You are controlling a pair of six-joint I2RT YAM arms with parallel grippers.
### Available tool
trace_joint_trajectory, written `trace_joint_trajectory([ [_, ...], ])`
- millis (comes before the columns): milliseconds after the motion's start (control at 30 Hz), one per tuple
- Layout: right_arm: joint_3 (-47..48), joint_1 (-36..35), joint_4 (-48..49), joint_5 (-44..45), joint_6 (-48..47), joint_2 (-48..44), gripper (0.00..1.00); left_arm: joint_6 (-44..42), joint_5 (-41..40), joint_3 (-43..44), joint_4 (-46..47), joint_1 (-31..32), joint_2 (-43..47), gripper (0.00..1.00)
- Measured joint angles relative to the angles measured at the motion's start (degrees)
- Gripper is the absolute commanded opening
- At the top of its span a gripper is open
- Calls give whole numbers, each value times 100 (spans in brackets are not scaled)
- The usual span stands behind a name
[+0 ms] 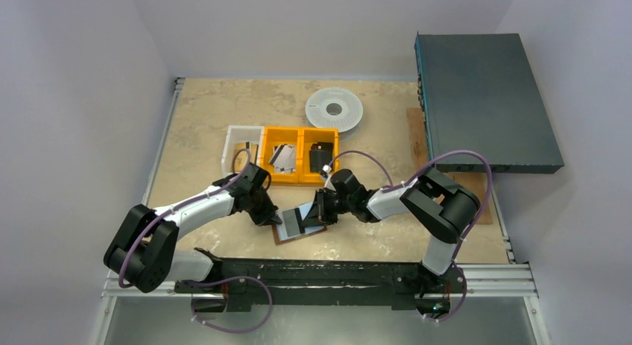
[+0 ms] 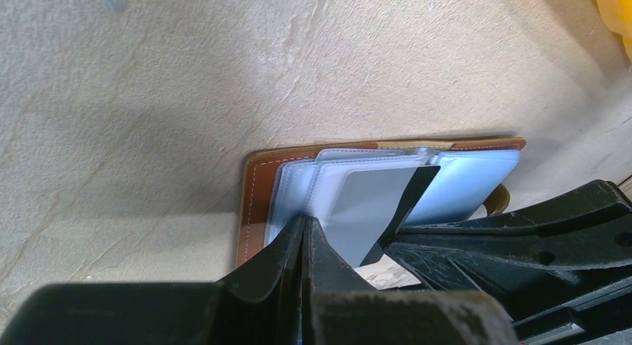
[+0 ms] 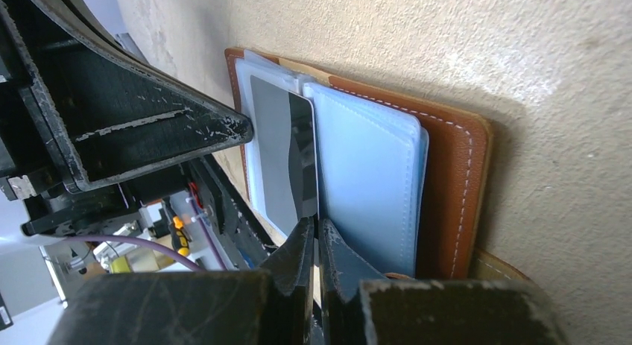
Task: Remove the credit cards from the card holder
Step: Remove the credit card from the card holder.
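Grey card (image 3: 274, 147), seemingly in right end effector (image 3: 314, 226)

Bright, even light, soft shadows; nearest foreground slightly blurred.

Beige table (image 1: 201, 121) bearing a white bin (image 1: 243, 129) beside two orange bins (image 1: 283, 130), one holding a black item (image 1: 320, 157). Behind: white spool (image 1: 335, 108). Right: dark flat case (image 1: 484, 103) over a wooden board (image 1: 416, 133).
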State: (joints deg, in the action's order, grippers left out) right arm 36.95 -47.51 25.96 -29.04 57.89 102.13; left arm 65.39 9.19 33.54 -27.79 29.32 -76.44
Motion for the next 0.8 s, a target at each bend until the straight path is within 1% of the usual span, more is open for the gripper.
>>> trace_joint_trajectory([
  [200, -35, 35, -28, 17, -9, -31, 0, 0, 2, 0, 0, 0, 0, 0],
  [433, -177, 103, -201, 149, -105, -326, 0, -57, 4, 15, -4, 0, 24, 0],
  [633, -184, 107, -184, 131, -136, -317, 0, -535, 17, 83, -50, 13, 101, 0],
  [700, -184, 107, -184, 127, -138, -317, 0, -732, -55, 107, -177, 66, 184, 3],
  [800, -184, 107, -184, 129, -138, -315, 0, -960, -81, 175, -385, 201, 323, 10],
])
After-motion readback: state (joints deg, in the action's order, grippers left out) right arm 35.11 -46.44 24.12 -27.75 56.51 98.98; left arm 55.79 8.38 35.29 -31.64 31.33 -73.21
